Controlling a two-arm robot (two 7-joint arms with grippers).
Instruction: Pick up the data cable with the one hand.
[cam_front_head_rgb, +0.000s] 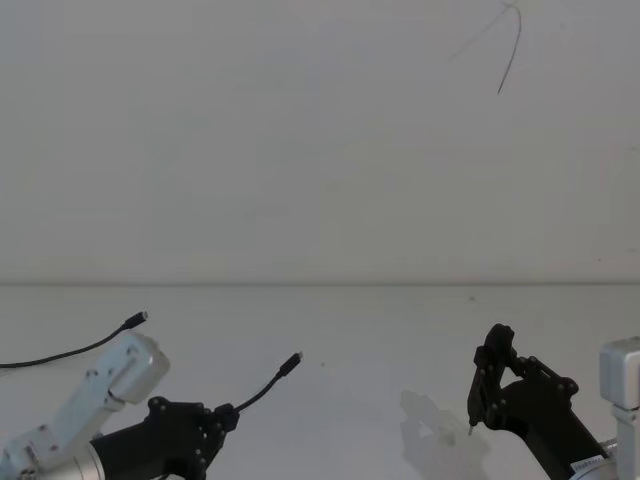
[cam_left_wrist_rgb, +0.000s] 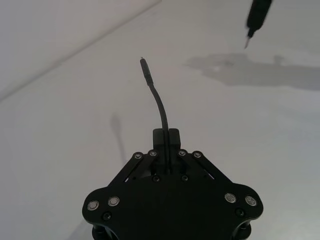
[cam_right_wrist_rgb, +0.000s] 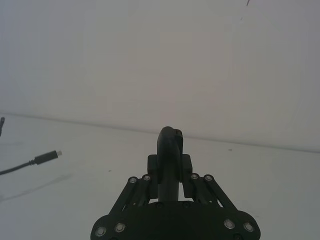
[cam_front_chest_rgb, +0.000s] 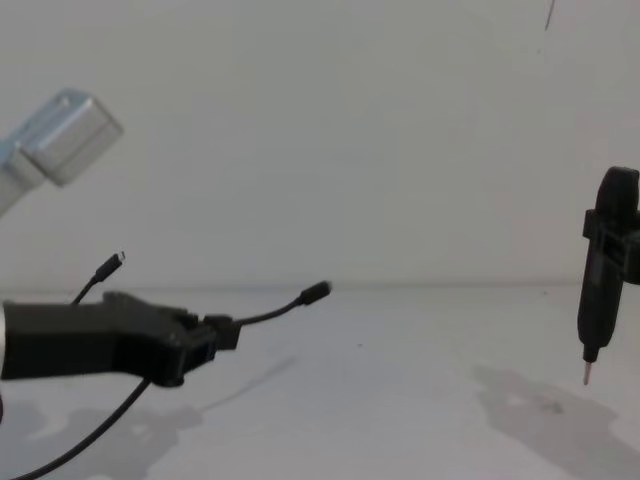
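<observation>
Head camera looked forward and down on the table (cam_front_head_rgb: 380, 340). Chest camera sat lower, facing across it. Wrist cameras sat close behind the left gripper (cam_left_wrist_rgb: 166, 137) and right gripper (cam_right_wrist_rgb: 170, 167); head and chest views shared both.

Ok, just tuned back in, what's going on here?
The left hand is shut on the data cable, holding it above the table with the plug end sticking out ahead. The right hand sits off to the right, gripping a pen-shaped tool tip down, apart from the cable.
</observation>
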